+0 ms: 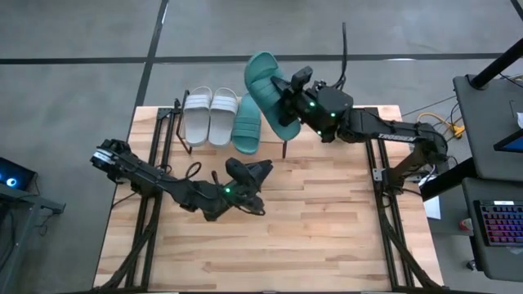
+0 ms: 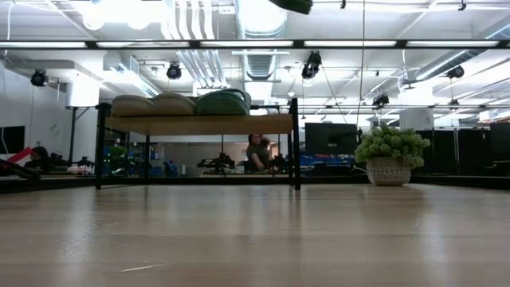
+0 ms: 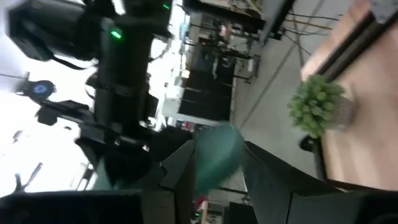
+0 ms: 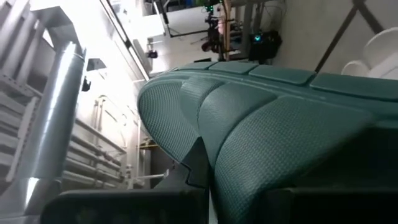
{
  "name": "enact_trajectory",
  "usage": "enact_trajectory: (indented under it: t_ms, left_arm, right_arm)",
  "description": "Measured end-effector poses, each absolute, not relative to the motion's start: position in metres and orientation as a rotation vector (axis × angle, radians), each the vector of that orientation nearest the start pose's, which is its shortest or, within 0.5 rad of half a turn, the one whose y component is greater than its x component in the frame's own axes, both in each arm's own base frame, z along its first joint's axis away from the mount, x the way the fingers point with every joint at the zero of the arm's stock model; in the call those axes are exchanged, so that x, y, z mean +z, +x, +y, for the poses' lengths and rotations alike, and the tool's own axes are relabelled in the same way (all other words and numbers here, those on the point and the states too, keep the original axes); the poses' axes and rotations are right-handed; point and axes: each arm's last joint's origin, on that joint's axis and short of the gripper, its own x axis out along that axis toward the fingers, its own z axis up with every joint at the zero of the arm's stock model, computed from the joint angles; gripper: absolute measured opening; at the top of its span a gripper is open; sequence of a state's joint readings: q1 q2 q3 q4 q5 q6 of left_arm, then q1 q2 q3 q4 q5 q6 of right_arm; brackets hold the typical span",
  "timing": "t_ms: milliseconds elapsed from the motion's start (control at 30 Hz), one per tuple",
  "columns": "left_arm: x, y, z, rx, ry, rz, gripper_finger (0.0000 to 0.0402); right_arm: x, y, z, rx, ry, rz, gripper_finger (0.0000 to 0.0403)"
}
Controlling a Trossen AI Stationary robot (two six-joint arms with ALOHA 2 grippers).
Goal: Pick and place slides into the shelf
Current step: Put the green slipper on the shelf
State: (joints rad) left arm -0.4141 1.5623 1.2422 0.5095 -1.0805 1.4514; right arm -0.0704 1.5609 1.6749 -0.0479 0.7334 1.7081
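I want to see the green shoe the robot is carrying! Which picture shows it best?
The high view: the whole teal slide shows, held by the right gripper above the shelf. The right wrist view shows only its bumpy surface close up, the left wrist view a blurry bit, the low view only a small bit at the top edge.

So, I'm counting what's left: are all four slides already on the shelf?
No: three slides lie on the shelf, while the right gripper holds the fourth teal slide above it.
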Motion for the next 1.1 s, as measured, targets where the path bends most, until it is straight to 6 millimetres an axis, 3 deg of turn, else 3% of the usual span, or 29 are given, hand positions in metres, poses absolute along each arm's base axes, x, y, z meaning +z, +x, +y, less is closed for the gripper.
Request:
enact_trajectory:
  t_ms: [433, 800, 1100]
  left_arm:
    - [0.371, 0.334, -0.099, 0.703, 1.230, 0.329, 0.0119]
    - [0.372, 0.336, -0.090, 0.746, 1.197, 0.320, 0.0212]
    - [0.357, 0.350, -0.079, 0.736, 1.235, 0.356, 0.0219]
  right_arm:
    - [0.472, 0.370, -0.050, -0.470, 1.637, -0.706, 0.0011]
    - [0.488, 0.359, -0.058, -0.496, 1.587, -0.718, 0.0011]
    - [0.503, 0.352, -0.057, -0.479, 1.612, -0.778, 0.0011]
